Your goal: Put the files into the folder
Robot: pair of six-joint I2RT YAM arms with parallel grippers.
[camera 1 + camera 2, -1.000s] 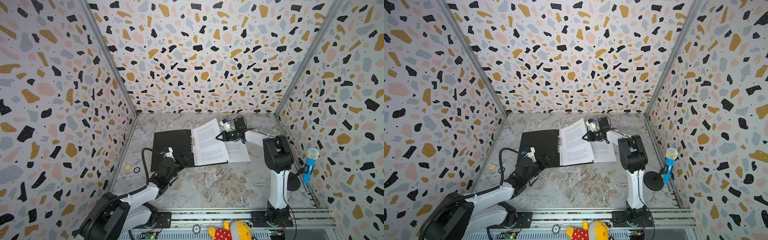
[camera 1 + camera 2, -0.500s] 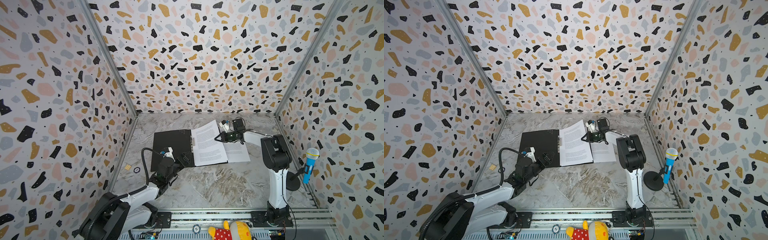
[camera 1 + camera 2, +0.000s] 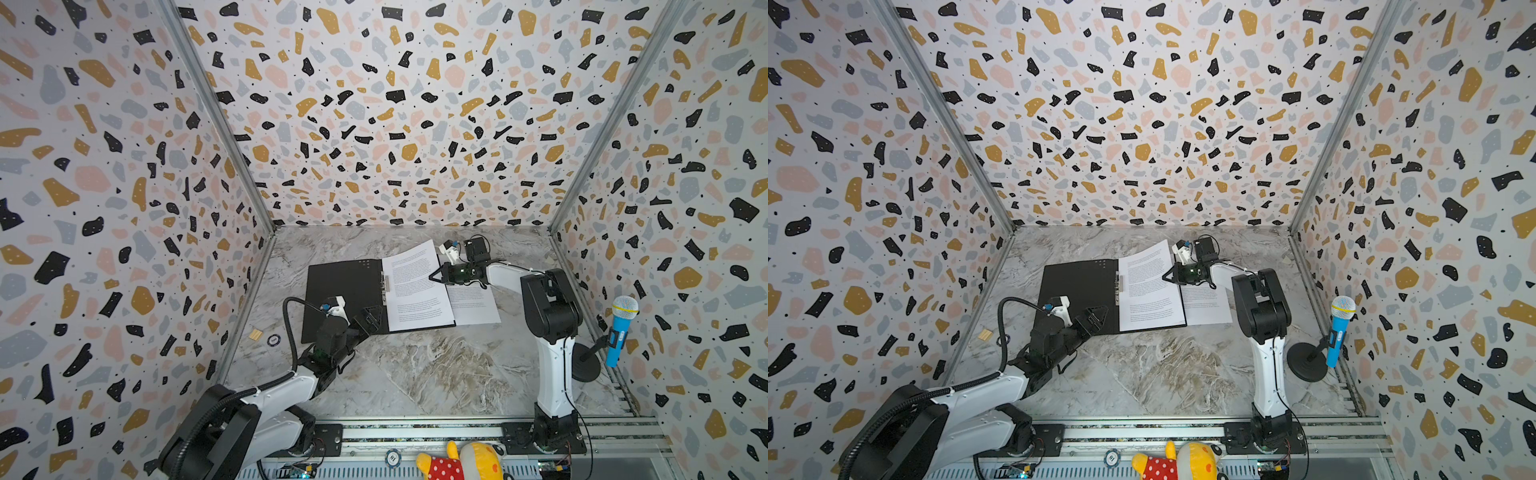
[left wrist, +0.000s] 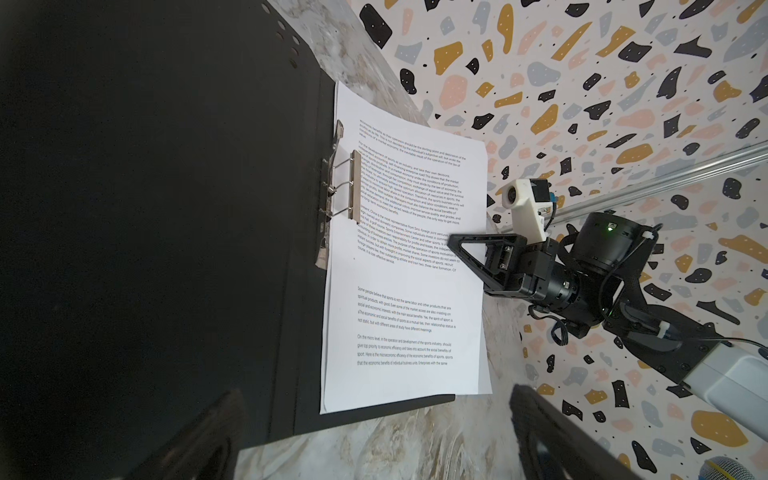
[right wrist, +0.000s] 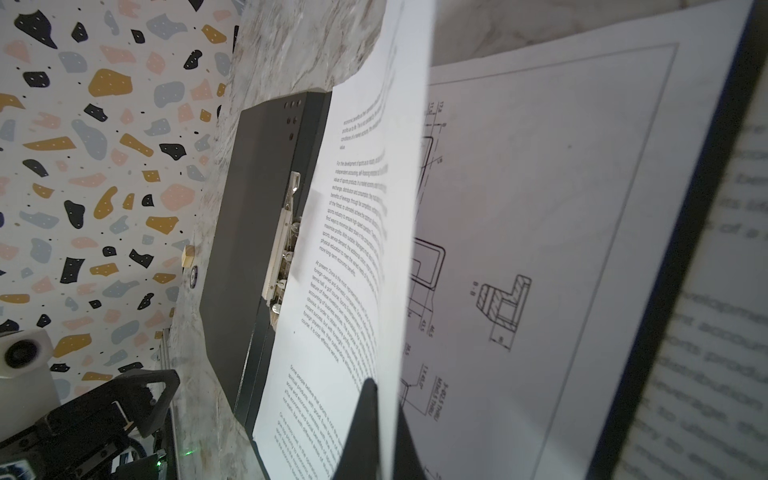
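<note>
- Left gripper [image 3: 368,319]: fingers stay wide, empty, over the folder's [image 3: 340,286] near edge.
- Text sheet [image 3: 415,297] has shifted toward the spine clip [image 3: 385,282], settling over the drawing sheet [image 5: 540,232].
- Right gripper [image 3: 434,276] pinches its outer edge; second sheet [image 3: 476,305] awaits outside.

Both top views high at the front, looking down on grey marble tabletop [image 3: 415,374], left wrist close over open black folder [image 4: 166,208], right wrist nearer along white printed sheet [image 5: 353,249], both showing silver spine clip [image 4: 353,183].
</note>
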